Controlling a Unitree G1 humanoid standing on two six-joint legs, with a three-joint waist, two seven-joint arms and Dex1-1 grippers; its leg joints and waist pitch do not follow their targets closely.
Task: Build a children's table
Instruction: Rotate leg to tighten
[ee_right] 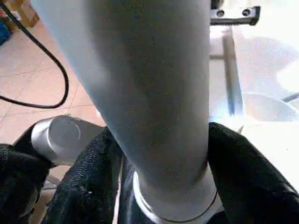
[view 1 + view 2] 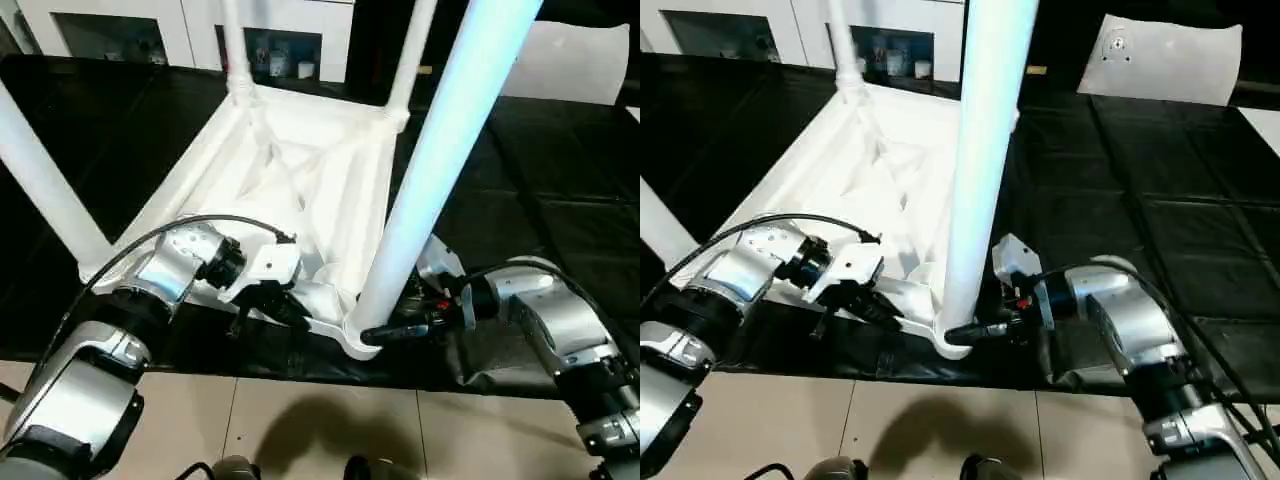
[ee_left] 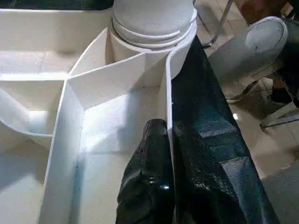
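Right tool (image 2: 975, 331) clamped the upright white tapered tube leg (image 2: 985, 150) at its near-corner socket; left tool (image 3: 161, 186) pinched the white ribbed plastic tabletop (image 2: 300, 170) rim beside it.

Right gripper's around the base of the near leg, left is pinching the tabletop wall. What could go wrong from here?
1. The right gripper holds the near leg at its very base; the long tube above could lever over and bind in the corner socket.
2. The left gripper pinches only a thin rim wall of the tabletop; it may slip or flex.
3. That corner sits at the black mat's edge and could slide off.
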